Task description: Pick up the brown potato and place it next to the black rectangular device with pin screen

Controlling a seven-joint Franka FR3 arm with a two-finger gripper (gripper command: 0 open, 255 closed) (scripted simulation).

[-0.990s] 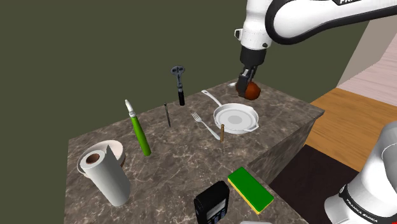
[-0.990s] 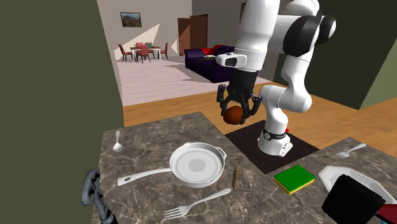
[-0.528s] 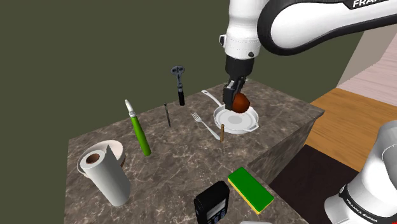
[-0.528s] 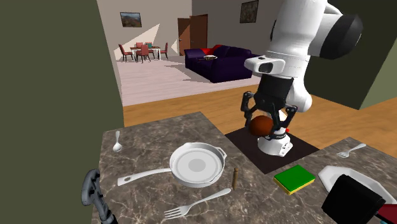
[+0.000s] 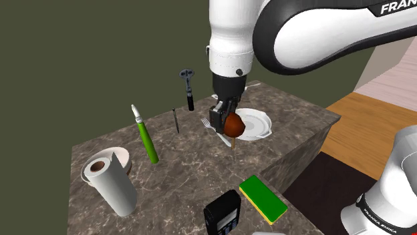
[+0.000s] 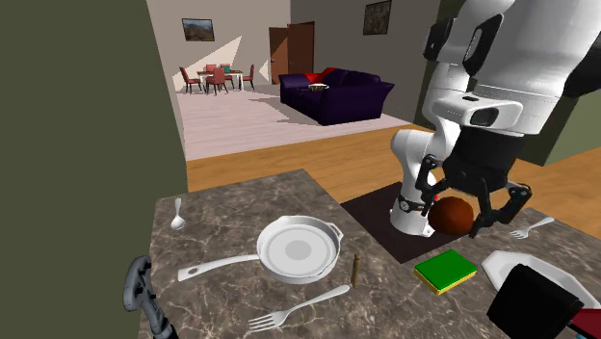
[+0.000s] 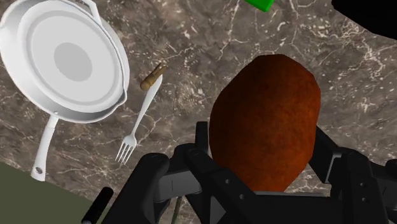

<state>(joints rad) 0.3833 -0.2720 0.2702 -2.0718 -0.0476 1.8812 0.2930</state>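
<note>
A dark veined stone countertop (image 5: 180,167) carries a white paper-towel roll (image 5: 110,180) at lower left, a green pen (image 5: 147,139) above it, a white frying pan (image 5: 259,125) and silver fork (image 5: 205,122) mid-frame, and a green-and-yellow sponge (image 5: 262,198) beside a black rectangular device (image 5: 222,213) at the bottom edge.

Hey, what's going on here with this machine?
A white robot arm has its black gripper shut on a brown potato, holding it in the air above the stone-patterned counter, close to a white pan and a fork. The black device it should go beside lies farther along the counter, next to a green sponge. The potato is not yet set down.
</note>
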